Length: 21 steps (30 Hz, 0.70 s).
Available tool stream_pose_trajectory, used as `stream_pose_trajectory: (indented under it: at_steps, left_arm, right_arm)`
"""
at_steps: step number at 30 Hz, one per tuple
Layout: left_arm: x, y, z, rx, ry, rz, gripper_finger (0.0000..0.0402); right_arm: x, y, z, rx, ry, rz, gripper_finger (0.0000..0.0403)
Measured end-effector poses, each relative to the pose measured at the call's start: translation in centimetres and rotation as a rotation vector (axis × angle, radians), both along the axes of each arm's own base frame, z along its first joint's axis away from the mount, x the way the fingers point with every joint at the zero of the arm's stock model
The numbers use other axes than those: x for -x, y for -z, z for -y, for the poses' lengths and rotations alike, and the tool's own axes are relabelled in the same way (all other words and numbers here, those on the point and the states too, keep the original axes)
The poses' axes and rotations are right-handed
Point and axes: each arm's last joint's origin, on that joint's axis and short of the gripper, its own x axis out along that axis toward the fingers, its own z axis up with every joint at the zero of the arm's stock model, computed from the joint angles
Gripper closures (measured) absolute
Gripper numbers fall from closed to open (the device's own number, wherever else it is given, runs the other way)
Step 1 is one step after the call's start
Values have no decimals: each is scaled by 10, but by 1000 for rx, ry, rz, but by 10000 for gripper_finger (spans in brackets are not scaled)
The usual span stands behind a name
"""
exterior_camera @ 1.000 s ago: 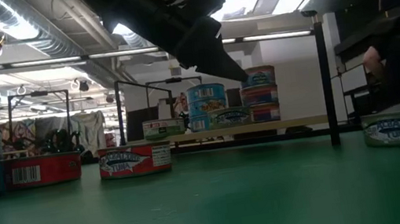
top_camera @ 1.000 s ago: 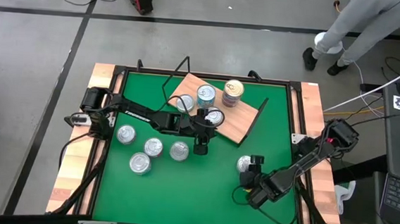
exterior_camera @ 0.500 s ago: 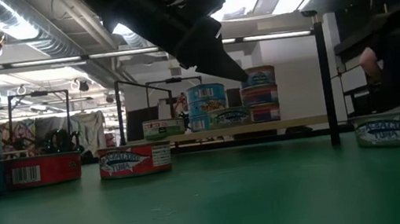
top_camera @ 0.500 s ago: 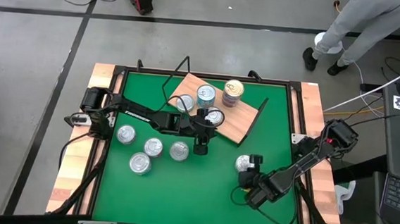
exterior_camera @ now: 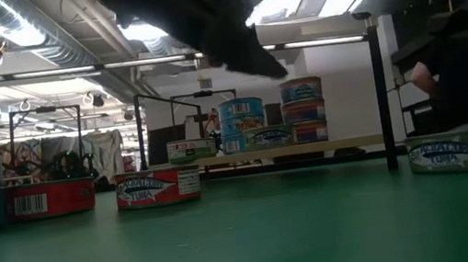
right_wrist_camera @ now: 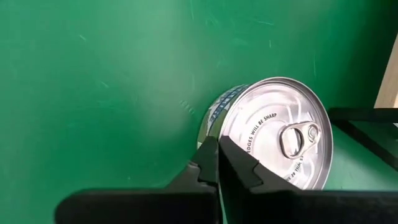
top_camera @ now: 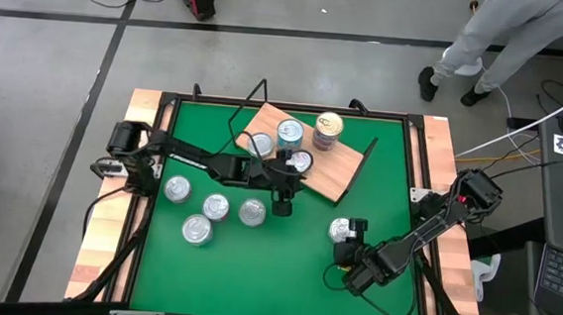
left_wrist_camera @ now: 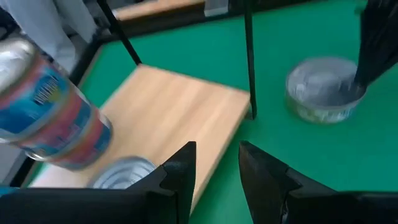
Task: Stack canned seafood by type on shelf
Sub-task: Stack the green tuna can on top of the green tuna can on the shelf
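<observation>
Five tins (top_camera: 208, 208), two of them stacked, lie on the green mat off the shelf's (top_camera: 335, 174) left front corner, while the left gripper (top_camera: 283, 199) hovers at the shelf's front edge, jaws part open and empty. Off the shelf's right front corner, the right gripper (top_camera: 351, 240), fingers pressed together, touches a lone tin (top_camera: 340, 229); the shelf lies beyond it, so this arm looks nearer to that tin.

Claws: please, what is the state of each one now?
Left claw: open, holding nothing, above the shelf edge.
Right claw: closed, empty, its tips against the side of a tin on the mat.
</observation>
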Motion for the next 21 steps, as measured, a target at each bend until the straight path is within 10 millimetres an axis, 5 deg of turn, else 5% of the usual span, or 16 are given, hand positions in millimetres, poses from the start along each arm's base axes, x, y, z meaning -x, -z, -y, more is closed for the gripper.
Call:
stream_pose_trajectory:
  at_steps: [9,21]
  left_arm:
    - [12,-35,0,2,0,95,286]
    - [22,-51,2,0,7,117,286]
  right_arm:
    - [-8,-1,-2,-31,11,81,402]
    - [-45,-5,16,-114,-3,201,403]
